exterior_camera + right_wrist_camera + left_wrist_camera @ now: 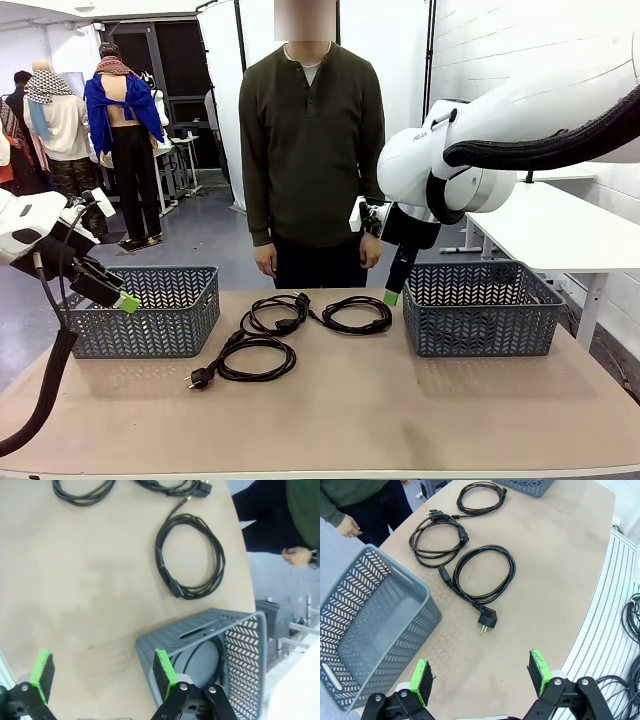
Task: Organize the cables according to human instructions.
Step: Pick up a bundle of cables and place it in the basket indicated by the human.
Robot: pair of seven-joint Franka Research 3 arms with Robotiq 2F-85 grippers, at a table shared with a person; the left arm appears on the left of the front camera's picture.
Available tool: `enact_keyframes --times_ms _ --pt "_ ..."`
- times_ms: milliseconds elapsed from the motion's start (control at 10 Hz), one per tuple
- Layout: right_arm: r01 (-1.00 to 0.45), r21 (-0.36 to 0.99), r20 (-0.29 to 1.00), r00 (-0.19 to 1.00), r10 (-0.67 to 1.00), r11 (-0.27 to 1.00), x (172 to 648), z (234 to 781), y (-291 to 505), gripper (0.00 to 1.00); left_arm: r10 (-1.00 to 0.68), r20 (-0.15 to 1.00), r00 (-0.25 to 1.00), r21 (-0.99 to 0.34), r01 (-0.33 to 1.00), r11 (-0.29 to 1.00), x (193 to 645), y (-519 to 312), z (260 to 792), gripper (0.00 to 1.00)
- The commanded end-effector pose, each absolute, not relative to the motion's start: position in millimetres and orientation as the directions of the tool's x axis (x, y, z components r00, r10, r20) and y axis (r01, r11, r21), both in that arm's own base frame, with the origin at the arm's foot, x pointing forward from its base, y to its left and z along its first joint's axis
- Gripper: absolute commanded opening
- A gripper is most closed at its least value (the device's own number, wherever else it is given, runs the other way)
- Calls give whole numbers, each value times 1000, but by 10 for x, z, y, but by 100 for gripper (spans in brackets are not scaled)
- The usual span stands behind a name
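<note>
Cables [256, 358]: three on table [400, 410] (fourth cable [219, 655] inside one of two baskets [480, 330]).

cables [489, 616]: 4 | baskets [395, 645]: 2 | person [310, 150]: 1

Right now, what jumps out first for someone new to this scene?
Three coiled black cables lie mid-table between two grey baskets, the left basket and the right basket; a fourth cable appears to lie inside the right one. A person in a dark green shirt stands at the far edge, hands down. The left fingers and right fingers hang open, each near its basket.
</note>
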State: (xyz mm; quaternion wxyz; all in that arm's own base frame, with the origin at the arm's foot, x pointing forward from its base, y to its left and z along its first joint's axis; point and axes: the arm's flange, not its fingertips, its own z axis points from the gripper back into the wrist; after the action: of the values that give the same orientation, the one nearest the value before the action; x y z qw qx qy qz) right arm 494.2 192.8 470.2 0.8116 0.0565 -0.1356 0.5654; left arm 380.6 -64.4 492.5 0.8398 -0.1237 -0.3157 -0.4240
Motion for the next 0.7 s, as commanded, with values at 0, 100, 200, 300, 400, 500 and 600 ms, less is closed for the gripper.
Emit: enact_keyframes --times_ms 0,100,200,300,400,500,600 --pt "-933 -67 278 323 905 354 4972 4746 1912 100 -635 644 428 53 802 594 3821 -612 4910 100" --pt "-933 -67 278 323 905 354 4972 4746 1912 100 -635 644 428 53 802 594 3821 -612 4910 100" --pt "-933 -67 278 323 905 354 4972 4746 1912 100 -635 644 428 53 802 594 3821 -612 4910 100" --pt "-933 -67 278 323 905 354 4972 4746 1912 100 -635 644 428 53 802 594 3821 -612 4910 100" --pt "-933 -67 278 323 905 354 4972 4746 1912 100 -635 644 428 53 802 594 3821 -612 4910 100" --pt "-933 -67 278 323 905 354 4972 4746 1912 100 -635 644 428 53 802 594 3821 -612 4910 100" --pt "-933 -67 278 323 905 354 4972 4746 1912 100 -635 644 428 53 802 594 3821 -612 4910 100"
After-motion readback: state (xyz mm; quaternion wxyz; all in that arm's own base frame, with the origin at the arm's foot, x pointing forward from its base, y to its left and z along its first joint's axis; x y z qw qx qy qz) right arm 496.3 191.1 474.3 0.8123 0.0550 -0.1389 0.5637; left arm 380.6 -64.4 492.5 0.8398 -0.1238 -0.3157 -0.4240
